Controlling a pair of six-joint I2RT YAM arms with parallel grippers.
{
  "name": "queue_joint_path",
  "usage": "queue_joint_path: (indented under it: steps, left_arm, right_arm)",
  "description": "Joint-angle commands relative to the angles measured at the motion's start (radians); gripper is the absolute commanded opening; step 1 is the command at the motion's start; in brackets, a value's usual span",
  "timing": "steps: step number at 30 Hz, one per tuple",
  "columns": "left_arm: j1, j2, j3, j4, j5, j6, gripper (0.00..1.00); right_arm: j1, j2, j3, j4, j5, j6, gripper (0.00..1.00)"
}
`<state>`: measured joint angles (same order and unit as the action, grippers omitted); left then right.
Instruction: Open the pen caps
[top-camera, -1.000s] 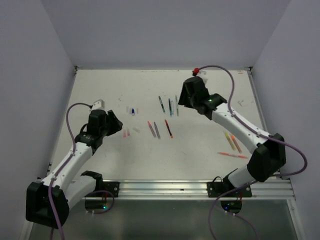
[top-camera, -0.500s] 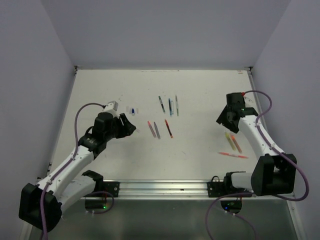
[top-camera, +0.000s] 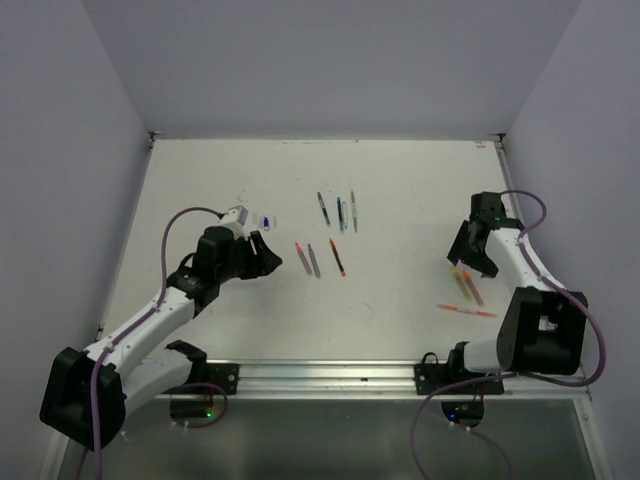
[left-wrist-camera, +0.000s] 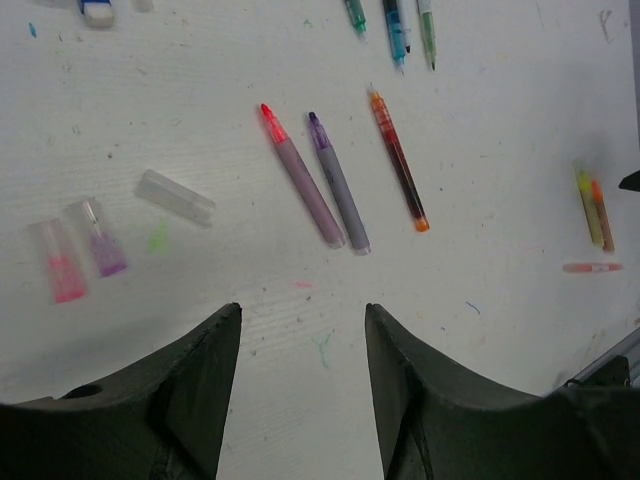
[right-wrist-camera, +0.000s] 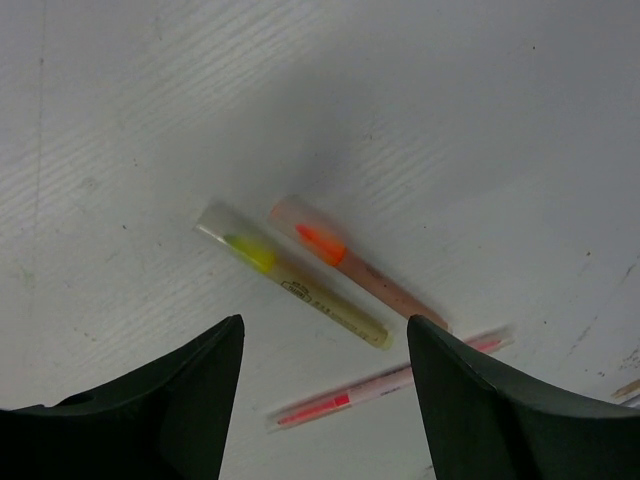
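table, white, pen-marked, walled on three sides. left gripper: fingers spread wide, nothing between them, hovering over bare table near the loose caps. loose pen caps, lying flat to the gripper's left: pink-tinted cap and purple-tinted cap side by side, clear cap just beyond them, apart from both; a small blue cap further off at the frame edge. ahead of the fingers, three pens with tips bare: pink-tipped grey pen and purple-tipped grey pen nearly touching, dark red pen with orange ends just beside them. beyond these, a row of four thin pens, teal, blue, pale blue-white and green; whether capped, cannot tell. right gripper: fingers wide apart, empty, above the right-hand group. under it, yellow pen and orange pen lying parallel and close, each with a clear cap over its tip; thin pink pen lies nearer, crosswise, blurred. nothing lies between either gripper and its pens.
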<state>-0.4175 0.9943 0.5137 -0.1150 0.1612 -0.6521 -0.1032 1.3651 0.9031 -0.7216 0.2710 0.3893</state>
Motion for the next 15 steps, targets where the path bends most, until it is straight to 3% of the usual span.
queue_joint_path:
  steps: [1,15]
  left_arm:
    - [-0.007,0.010,0.000,0.074,0.038,0.008,0.56]
    - [-0.007,0.049,0.002,0.086,0.041,0.023,0.57]
  right_arm:
    - [-0.010,0.069,0.013,0.027,0.002,-0.035,0.69]
    - [-0.044,0.130,-0.012,0.093,-0.016,-0.047,0.63]
